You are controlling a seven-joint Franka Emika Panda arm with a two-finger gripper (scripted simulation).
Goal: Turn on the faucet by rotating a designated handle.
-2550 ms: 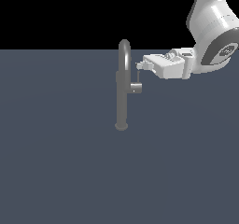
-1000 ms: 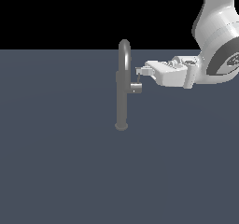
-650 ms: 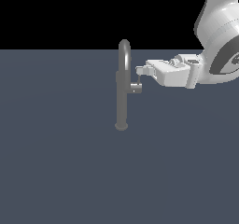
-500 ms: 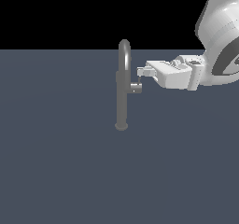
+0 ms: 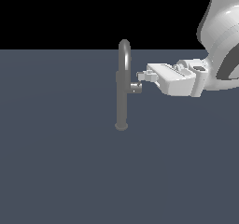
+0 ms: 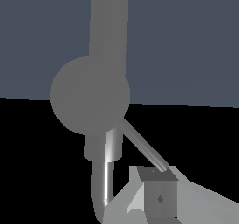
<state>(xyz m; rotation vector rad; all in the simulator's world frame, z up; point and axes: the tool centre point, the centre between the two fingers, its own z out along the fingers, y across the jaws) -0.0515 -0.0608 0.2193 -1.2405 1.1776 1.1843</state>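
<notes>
Pincer (image 5: 141, 76) at handle (image 5: 135, 87) lever tip, faucet (image 5: 122, 87) upright beside

surface: flat dark grey-blue floor (image 5: 56, 171) | on it: faucet (image 5: 122, 97) upright

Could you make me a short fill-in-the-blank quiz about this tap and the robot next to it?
1. The faucet stands upright on a round ____.
2. Its spout curves over at the top in the shape of an ____.
3. The tool comes at the faucet from the exterior view's ____.
4. In the wrist view, one fingertip sits at the end of the handle's thin ____.

Missing words: base; arch; right; rod
</notes>
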